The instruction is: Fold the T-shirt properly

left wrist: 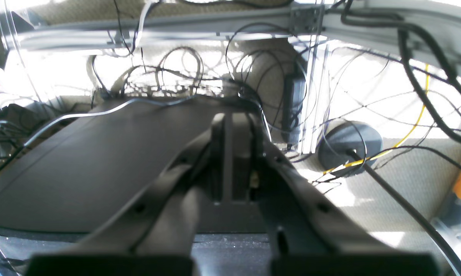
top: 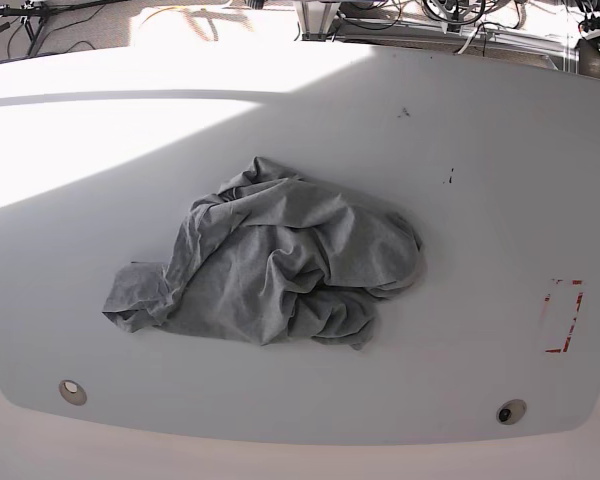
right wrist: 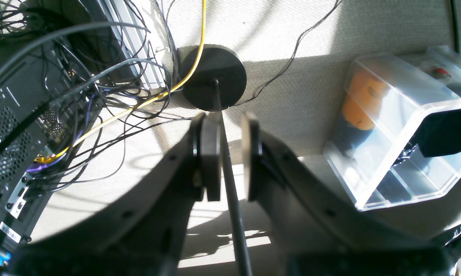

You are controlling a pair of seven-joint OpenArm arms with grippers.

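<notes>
The heather-grey T-shirt (top: 275, 265) lies crumpled in a heap at the middle of the white table (top: 480, 150), seen only in the base view. One bunched part reaches toward the front left. Neither gripper shows in the base view. In the left wrist view my left gripper (left wrist: 230, 119) has its fingers together, holds nothing, and points at a dark flat panel and cables off the table. In the right wrist view my right gripper (right wrist: 230, 126) is slightly open and empty, aimed at the carpeted floor. The T-shirt is out of both wrist views.
A red rectangle mark (top: 563, 316) is on the table's right side. Two round fittings (top: 72, 391) (top: 510, 411) sit near the front edge. On the floor are a round black stand base (right wrist: 213, 78), a clear plastic bin (right wrist: 399, 130), a computer case (right wrist: 8, 126) and tangled cables.
</notes>
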